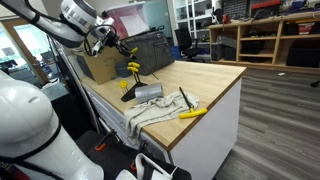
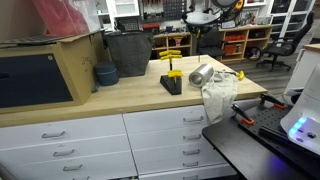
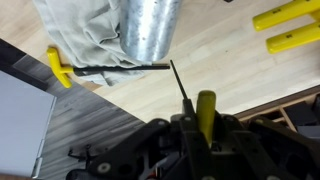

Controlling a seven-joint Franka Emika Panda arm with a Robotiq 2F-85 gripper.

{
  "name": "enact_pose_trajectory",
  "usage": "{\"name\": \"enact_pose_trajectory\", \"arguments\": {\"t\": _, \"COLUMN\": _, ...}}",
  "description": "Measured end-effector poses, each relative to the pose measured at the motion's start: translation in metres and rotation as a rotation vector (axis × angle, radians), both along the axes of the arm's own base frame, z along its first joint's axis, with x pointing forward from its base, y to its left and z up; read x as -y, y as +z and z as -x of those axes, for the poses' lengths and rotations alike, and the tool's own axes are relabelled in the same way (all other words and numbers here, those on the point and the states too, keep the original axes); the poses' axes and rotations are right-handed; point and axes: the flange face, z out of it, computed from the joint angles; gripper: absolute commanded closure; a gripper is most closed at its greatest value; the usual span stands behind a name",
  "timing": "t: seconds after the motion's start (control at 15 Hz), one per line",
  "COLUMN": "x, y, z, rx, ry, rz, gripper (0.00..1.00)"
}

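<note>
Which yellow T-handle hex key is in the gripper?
The hex key whose handle stands clamped in the gripper. A loose key lies by the cloth; two handles show farther off.

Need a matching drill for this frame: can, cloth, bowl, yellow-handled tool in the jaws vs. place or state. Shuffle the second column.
1. can
2. cloth
3. bowl
4. yellow-handled tool

A. clamped in the gripper
B. draped over the edge of the table
C. silver, lying on its side
D. blue, next to the dark bin

Pairs: 1-C, 2-B, 3-D, 4-A
</note>
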Motion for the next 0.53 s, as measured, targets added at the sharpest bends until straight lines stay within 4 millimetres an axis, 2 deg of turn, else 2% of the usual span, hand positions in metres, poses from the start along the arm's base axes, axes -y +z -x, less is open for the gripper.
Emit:
{"name": "enact_pose_trajectory", "arguments": {"t": 0.13, "x": 0.0010, "y": -0.0151, "z": 0.0068, "rx": -0.025, "ry": 0.016, "rz": 0.002, "gripper": 0.97}}
{"name": "enact_pose_trajectory", "arguments": {"t": 0.53, "x": -0.0011, "y": -0.0068, "z": 0.0111, "rx": -0.027, "ry": 0.054, "rz": -0.037, "gripper": 0.97}}
